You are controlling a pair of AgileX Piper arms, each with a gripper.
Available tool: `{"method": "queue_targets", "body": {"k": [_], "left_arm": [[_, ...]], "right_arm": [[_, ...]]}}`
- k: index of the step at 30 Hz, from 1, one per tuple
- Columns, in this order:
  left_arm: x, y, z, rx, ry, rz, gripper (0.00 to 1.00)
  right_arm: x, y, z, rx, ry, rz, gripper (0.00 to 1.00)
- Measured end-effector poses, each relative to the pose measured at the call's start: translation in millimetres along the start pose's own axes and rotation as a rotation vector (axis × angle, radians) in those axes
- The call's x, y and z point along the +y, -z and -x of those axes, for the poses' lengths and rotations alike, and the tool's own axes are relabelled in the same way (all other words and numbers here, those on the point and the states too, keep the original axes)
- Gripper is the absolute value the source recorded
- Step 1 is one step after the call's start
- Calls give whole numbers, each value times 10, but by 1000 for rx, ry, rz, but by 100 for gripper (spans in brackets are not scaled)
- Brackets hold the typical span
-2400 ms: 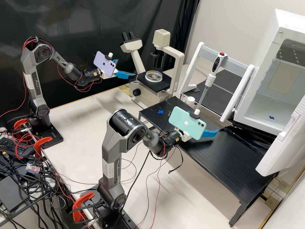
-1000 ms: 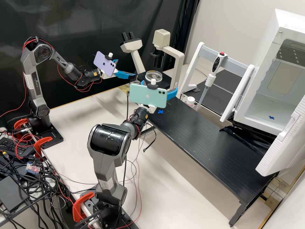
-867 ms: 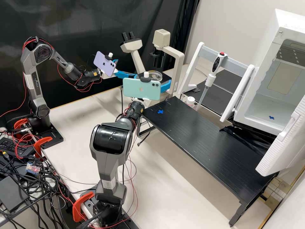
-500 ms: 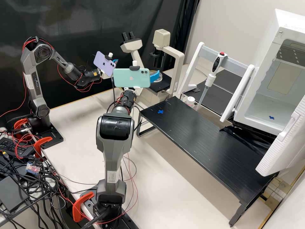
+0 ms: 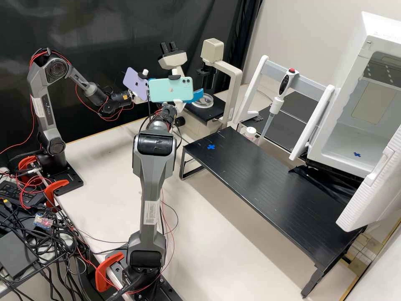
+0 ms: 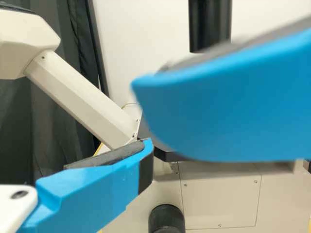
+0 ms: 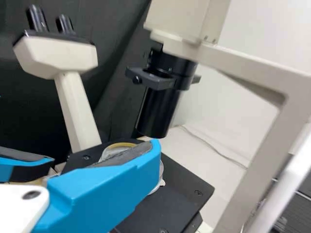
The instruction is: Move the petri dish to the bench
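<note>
The petri dish [image 5: 203, 101] sits flat on the dark stage [image 5: 209, 113] of the microscope [image 5: 237, 81], so the transfer is still at its approach, with the pick-up to come. In the right wrist view, a blue finger of the right gripper [image 7: 143, 160] covers part of the dish; its pad is bare and no mate lies against it, so I take it as spread wide and carrying nothing. The left gripper [image 6: 131, 160] looks spread too, holding nothing, and near the other one (a bit too neighbourly for comfort). The next move seems to call for bringing the right fingers astride the dish, level and low, below the black column [image 7: 158, 114], then a gentle squeeze before lifting it clear; a knock on either gripper or the column could spoil it. The likely goal is the black bench [image 5: 259, 175] with its blue cross [image 5: 211, 147]. Against the high view of half a second ago, the right arm [image 5: 150, 179] reaches farther forward, its teal phone [image 5: 171, 90] is higher, and more of the dish is uncovered, while the left arm [image 5: 110, 102] and the dish keep their places.
</note>
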Motion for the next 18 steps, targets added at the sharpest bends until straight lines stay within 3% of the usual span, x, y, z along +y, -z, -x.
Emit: {"method": "queue_targets", "body": {"k": [4, 10, 15, 18], "left_arm": [[0, 0, 0, 0, 0, 0, 100], [0, 0, 0, 0, 0, 0, 100], [0, 0, 0, 0, 0, -2, 100], [2, 0, 0, 0, -2, -2, 100]], "right_arm": [[-9, -85, -247, -41, 23, -20, 100], [-54, -285, -558, -104, 87, -135, 100], [-22, -390, -741, -140, 91, -198, 100], [-28, -424, -824, -153, 105, -187, 100]]}}
